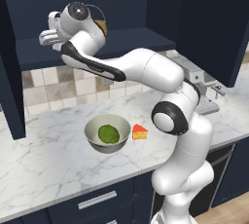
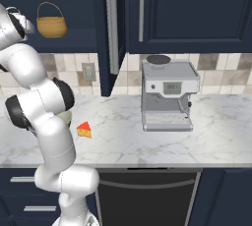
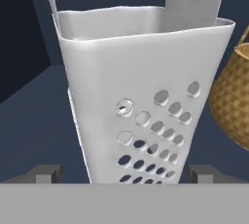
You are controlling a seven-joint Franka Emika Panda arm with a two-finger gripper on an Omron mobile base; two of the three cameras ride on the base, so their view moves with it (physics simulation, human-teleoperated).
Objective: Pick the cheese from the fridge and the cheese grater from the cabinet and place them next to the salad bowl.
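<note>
The cheese grater (image 3: 146,96), a light-grey metal box with rows of holes, stands upright on the dark shelf of the open navy cabinet (image 1: 126,40). My gripper (image 3: 125,173) is open, with a fingertip low on each side of the grater and a gap visible on the left. From the left base the gripper (image 1: 44,37) is up at the cabinet shelf. On the marble counter the salad bowl (image 1: 107,133) holds a green leafy ball, and the cheese (image 1: 139,131) (image 2: 84,130) lies just right of it. The fridge is out of view.
A woven basket (image 2: 51,21) (image 3: 233,101) sits on the same shelf, just right of the grater. A silver coffee machine (image 2: 167,95) stands on the counter (image 1: 48,159) to the right. An open cabinet door (image 2: 112,33) hangs beside the shelf.
</note>
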